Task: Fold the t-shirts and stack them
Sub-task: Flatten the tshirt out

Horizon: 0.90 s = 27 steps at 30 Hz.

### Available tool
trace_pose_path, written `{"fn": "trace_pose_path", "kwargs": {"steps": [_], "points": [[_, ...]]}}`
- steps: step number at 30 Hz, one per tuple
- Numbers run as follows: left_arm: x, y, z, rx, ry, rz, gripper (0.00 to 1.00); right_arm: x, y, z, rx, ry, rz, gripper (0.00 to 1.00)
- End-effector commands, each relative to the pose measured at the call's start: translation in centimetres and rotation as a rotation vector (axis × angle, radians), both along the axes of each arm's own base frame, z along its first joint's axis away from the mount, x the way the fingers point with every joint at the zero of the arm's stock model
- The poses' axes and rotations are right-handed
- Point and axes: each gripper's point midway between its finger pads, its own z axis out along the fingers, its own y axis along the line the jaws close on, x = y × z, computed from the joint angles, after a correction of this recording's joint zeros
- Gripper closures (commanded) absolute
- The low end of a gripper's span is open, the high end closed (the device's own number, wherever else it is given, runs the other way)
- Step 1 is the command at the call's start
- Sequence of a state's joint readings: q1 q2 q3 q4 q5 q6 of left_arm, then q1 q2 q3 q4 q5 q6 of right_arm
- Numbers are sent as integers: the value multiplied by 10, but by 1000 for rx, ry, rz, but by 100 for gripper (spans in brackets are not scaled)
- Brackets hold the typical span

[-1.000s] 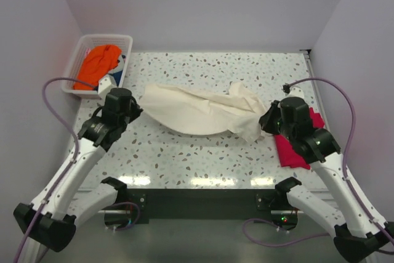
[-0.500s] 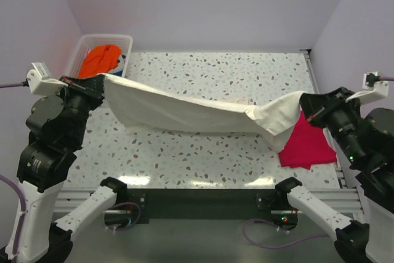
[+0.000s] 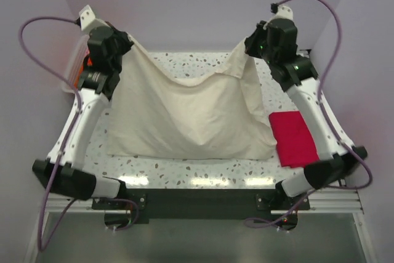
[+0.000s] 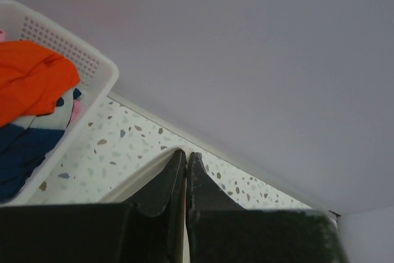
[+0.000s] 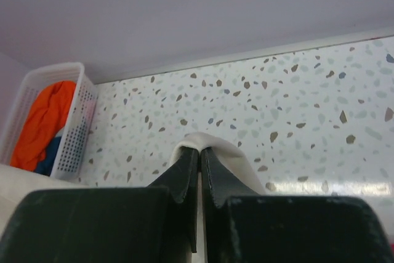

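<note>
Pale lilac walls [image 3: 203, 4] enclose speckled table [image 3: 197, 63]; top looks smooth, so cloth should slide. Large cream t-shirt [image 3: 191, 115] hangs spread between both arms, hem resting on table near front edge. Light, limp, sags mid-span; best held at top corners. Folded red t-shirt [image 3: 294, 137] lies flat just beside it, right. Far left, basket [image 4: 92, 66] holds orange t-shirt [image 4: 31, 78] and blue t-shirt [image 4: 18, 146]. Jaws of left gripper [image 4: 186, 158] and right gripper [image 5: 200, 152] each pinched tight on cream cloth.

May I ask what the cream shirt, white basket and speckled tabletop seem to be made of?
Large cream-white t-shirt: soft matte cloth; it sags in folds. White perforated basket: probably moulded plastic, given its rigid gridded walls. Speckled tabletop: terrazzo-look stone or laminate, glossy, reflecting lights.
</note>
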<state>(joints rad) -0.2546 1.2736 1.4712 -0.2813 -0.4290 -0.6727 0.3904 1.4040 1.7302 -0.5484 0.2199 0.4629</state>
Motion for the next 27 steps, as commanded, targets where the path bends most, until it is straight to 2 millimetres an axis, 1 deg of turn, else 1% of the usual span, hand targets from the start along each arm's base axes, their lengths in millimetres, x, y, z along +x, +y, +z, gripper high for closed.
{"fn": "trace_pose_path", "kwargs": {"steps": [1, 2, 3, 5, 6, 7, 8, 9, 10, 11, 12, 13, 14, 15, 16, 17, 18, 19, 20, 22, 23, 24, 25, 26, 27], "points": [[77, 14, 49, -22, -184, -46, 100, 62, -1, 73, 63, -255, 10, 100], [92, 12, 53, -4, -191, -75, 100, 77, -6, 77, 69, -263, -1, 100], [114, 10, 64, -2, -220, -90, 100, 91, -6, 98, 83, -310, -3, 100], [130, 9, 80, 5, -272, -128, 100, 101, -10, 122, 94, -370, -6, 100], [141, 11, 95, 1, -308, -136, 100, 99, -11, 154, 102, -458, -4, 100], [143, 12, 111, -2, -362, -147, 100, 96, -14, 171, 103, -508, -8, 100], [146, 17, 119, -5, -388, -162, 100, 87, -23, 197, 113, -577, -35, 100], [149, 20, 136, -5, -436, -166, 100, 83, -28, 213, 117, -634, -45, 100], [150, 24, 146, -7, -465, -171, 100, 77, -32, 225, 126, -674, -53, 100], [149, 29, 154, -8, -490, -179, 100, 75, -40, 231, 126, -696, -73, 100], [151, 30, 163, -8, -519, -177, 100, 70, -43, 240, 133, -731, -79, 100], [151, 39, 166, 4, -529, -177, 100, 60, -47, 248, 135, -754, -85, 100], [151, 42, 167, 2, -533, -175, 100, 66, -50, 238, 122, -733, -95, 100], [151, 43, 166, 3, -531, -175, 100, 67, -51, 233, 118, -724, -105, 100], [151, 45, 163, 5, -526, -175, 100, 55, -55, 238, 123, -738, -110, 100], [152, 45, 158, 4, -515, -181, 100, 69, -54, 210, 108, -680, -112, 100], [154, 44, 145, 1, -483, -187, 100, 69, -52, 203, 115, -665, -102, 100], [154, 43, 136, 1, -464, -194, 100, 70, -51, 191, 114, -635, -99, 100], [154, 41, 110, -7, -408, -203, 100, 72, -50, 163, 107, -566, -97, 100], [149, 40, 84, -23, -368, -204, 100, 72, -48, 128, 131, -495, -89, 100], [135, 39, 84, -34, -370, -206, 100, 65, -48, 92, 130, -422, -89, 100], [138, 40, 36, -54, -284, -200, 100, 62, -48, 70, 161, -373, -94, 100], [134, 40, 17, -75, -252, -197, 100, 55, -48, 50, 173, -334, -95, 100], [124, 40, -19, -93, -183, -187, 100, 54, -47, -11, 167, -212, -99, 100], [118, 41, -37, -105, -147, -178, 100, 36, -47, -18, 213, -203, -94, 100]]}}
